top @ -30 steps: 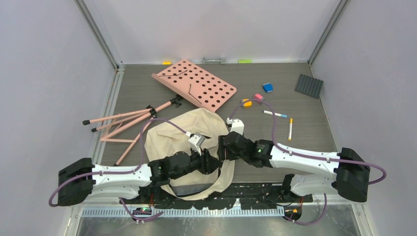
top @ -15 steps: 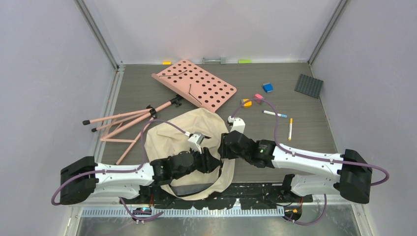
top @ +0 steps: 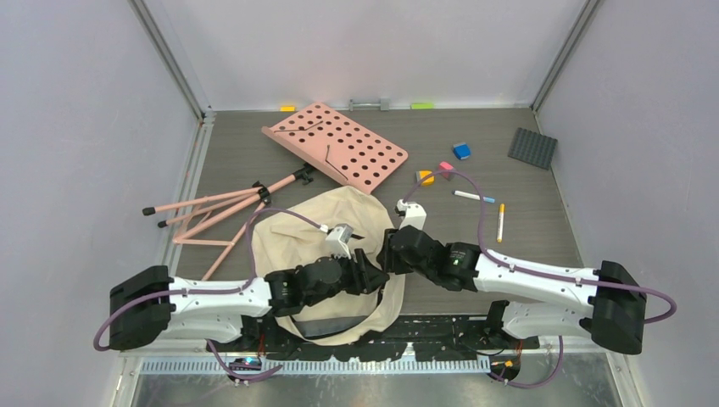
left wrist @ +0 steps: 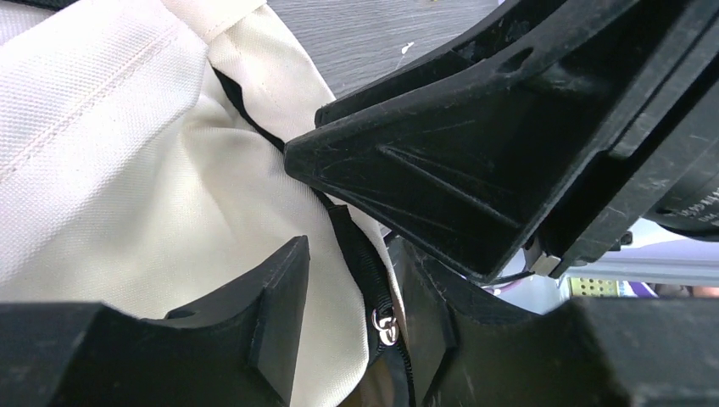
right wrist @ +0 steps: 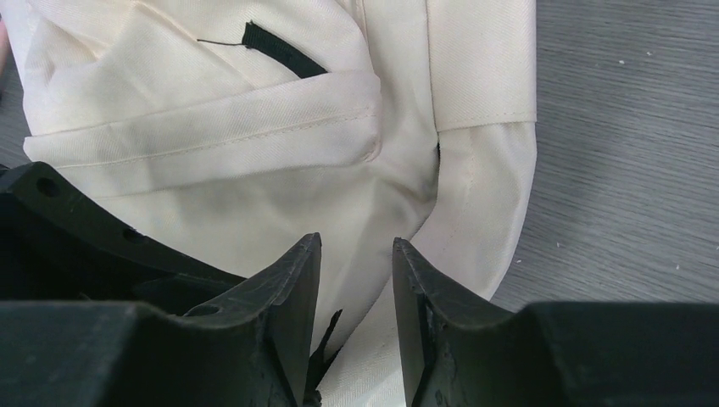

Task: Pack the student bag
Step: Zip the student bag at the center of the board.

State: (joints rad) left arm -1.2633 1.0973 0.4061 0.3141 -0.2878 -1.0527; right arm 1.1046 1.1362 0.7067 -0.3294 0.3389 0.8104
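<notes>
The student bag [top: 332, 222], cream fabric with black zippers, lies slumped at the near middle of the table. Both grippers meet at its right edge. My left gripper [top: 374, 276] stands open around a fold of cream fabric and the black zipper, whose metal slider ring [left wrist: 384, 325] sits between the jaws [left wrist: 348, 292]. The right gripper's black finger [left wrist: 475, 161] fills the space just beyond. My right gripper [top: 387, 253] hovers over the bag's side seam [right wrist: 437, 170] with its jaws [right wrist: 356, 284] narrowly open, cream fabric and a black thread in the gap.
A pink perforated board [top: 339, 144] and a pink tripod [top: 222, 207] lie behind and left of the bag. To the right are two pens [top: 474, 197] [top: 500, 222], orange [top: 426, 177], pink [top: 446, 167] and blue [top: 461, 151] blocks, and a dark grey pad [top: 532, 147].
The left gripper has barely moved along the bag's edge. The right gripper's jaws have narrowed; the left's have widened slightly. The bag has barely shifted.
</notes>
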